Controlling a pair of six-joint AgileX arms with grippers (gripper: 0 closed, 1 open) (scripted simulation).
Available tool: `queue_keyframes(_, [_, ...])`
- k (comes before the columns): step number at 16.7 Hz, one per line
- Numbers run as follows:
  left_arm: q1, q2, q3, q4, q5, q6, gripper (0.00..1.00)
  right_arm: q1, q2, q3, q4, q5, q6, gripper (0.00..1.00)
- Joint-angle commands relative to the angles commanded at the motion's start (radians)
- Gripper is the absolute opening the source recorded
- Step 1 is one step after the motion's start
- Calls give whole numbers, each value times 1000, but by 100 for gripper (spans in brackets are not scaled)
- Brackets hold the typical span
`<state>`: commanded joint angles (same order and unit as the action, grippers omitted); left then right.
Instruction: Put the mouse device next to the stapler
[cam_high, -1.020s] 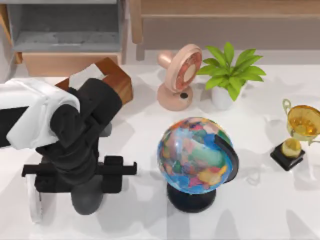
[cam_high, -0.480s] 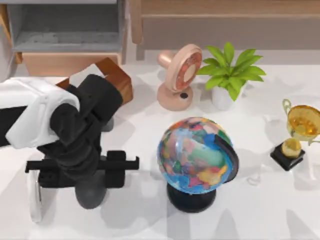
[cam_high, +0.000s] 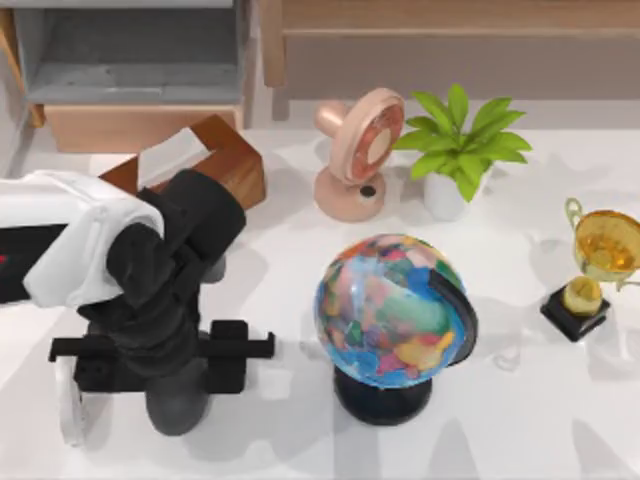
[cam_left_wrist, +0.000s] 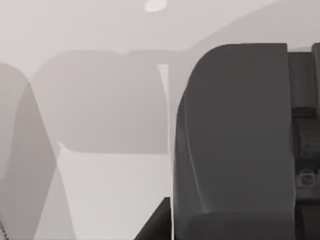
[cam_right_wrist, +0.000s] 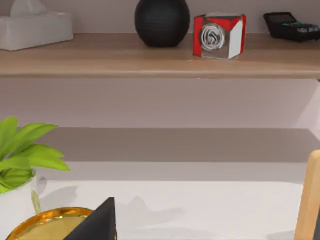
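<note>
1. White glossy slim mouse device lies at the table's left front edge, just beside the left gripper.
2. Since a second ago the left gripper has drifted slightly, hovering near the mouse; can't tell its finger state.
3. No grasp evident; likely still aligning.

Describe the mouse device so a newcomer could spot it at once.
Start at the left arm's black wrist over the table's left front. Just to its left lies the mouse device, partly hidden beneath the crossbar. It is slim, glossy white and elongated, far smaller than the colourful globe.
</note>
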<state>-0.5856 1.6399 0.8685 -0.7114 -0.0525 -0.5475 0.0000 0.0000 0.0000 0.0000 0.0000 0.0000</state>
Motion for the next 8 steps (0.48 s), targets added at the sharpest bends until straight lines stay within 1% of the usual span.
queue_keyframes(2, [0,0,0,0,0,0,0,0,0,0,0,0,0,100])
queue_keyframes(8, [0,0,0,0,0,0,45,0,0,0,0,0,0,100])
